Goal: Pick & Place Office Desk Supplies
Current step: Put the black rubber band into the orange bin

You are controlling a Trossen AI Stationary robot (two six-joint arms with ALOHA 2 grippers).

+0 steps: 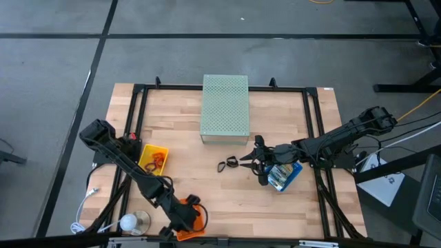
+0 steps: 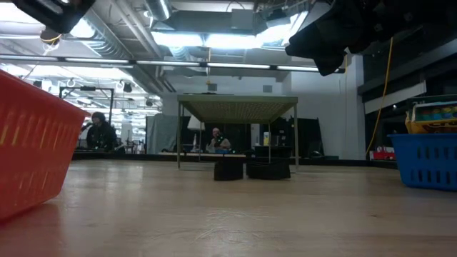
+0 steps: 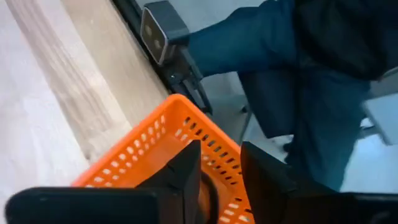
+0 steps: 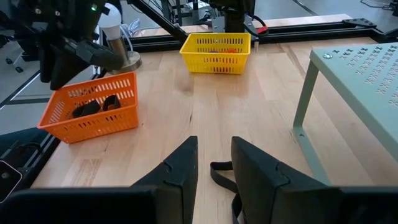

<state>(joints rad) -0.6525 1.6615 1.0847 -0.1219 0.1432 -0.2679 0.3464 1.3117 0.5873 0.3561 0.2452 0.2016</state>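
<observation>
Pale butcher-block wood forms the table (image 1: 186, 138), framed by black rails, on grey concrete flooring; beyond it the low view shows a workshop under strip lights with seated people. A perforated green stand (image 1: 224, 107) stands at the far middle. The left gripper (image 1: 185, 215) hangs over the orange tray (image 4: 90, 106), fingers parted and empty; dark loop pieces (image 4: 93, 106) lie inside. The right gripper (image 1: 256, 160) sits by the blue tray (image 1: 286, 173) of printed packets (image 1: 281, 174), fingers apart around nothing, with black loops (image 1: 229, 164) on the wood before it. Rings (image 1: 156, 160) in the yellow tray (image 1: 153, 158) are hard to make out.
</observation>
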